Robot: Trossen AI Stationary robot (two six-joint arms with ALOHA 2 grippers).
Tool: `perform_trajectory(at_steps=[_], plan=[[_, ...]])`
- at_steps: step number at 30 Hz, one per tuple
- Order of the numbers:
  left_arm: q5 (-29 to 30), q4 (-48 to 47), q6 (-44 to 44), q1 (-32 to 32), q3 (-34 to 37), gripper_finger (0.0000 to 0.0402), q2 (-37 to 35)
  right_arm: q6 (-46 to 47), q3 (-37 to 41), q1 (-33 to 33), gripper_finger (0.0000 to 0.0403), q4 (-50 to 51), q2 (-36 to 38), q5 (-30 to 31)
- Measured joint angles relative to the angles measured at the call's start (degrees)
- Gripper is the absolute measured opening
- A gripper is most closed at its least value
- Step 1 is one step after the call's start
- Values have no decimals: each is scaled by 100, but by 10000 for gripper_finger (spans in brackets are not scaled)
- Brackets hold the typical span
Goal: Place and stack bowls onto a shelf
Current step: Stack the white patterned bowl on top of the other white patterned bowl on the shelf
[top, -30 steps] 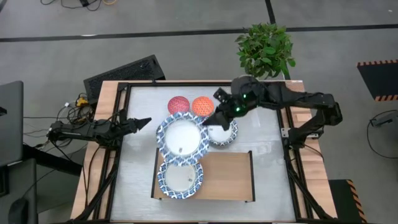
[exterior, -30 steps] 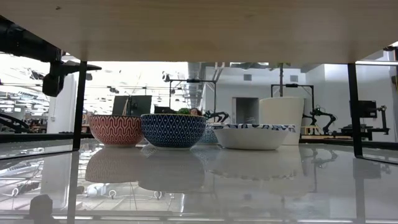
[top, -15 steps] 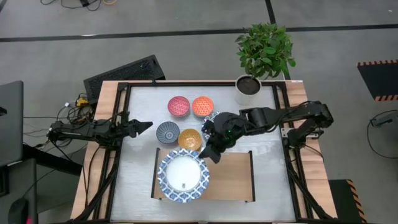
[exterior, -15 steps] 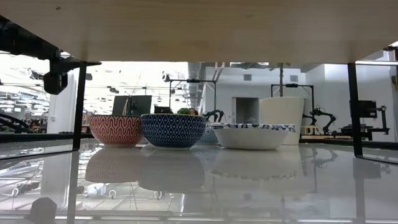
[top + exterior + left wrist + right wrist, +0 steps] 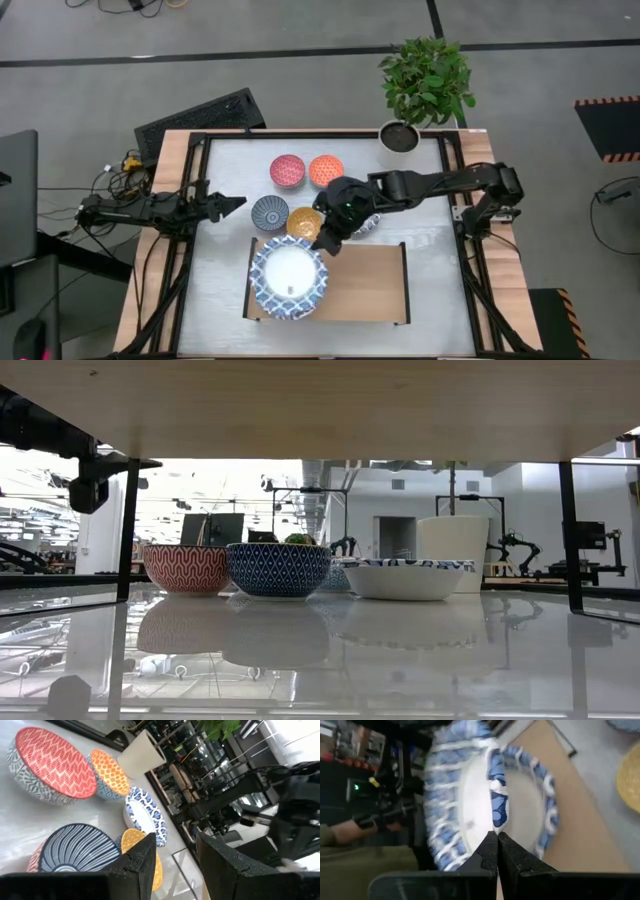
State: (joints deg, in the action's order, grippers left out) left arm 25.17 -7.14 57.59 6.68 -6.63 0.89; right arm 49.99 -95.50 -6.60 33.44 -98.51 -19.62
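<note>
high view: right gripper has its fingers pinched on the rim of a big blue-and-white bowl over the shelf's left end. left gripper waits at the bench's left side. left wrist view: its fingers sit narrowly apart, holding nothing. right wrist view: fingers closed tight on the bowl's rim.

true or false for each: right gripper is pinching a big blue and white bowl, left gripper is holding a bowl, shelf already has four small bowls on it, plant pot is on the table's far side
1. The right gripper pinches the rim of a large blue-and-white bowl over the shelf: true.
2. The left gripper holds a bowl: false, it is open and empty at the table's left edge.
3. Four small bowls sit on the shelf: false, the small bowls are on the table.
4. The plant pot stands at the table's far side: true.
</note>
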Motion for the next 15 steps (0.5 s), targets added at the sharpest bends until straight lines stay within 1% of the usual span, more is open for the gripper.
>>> perform_trajectory(at_steps=[8,15], plan=[[8,9,0,0,0,128,19,-98,2,231,22,7,-60,-377],[10,16,0,0,0,128,19,-89,2,270,22,-274,-60,-458]])
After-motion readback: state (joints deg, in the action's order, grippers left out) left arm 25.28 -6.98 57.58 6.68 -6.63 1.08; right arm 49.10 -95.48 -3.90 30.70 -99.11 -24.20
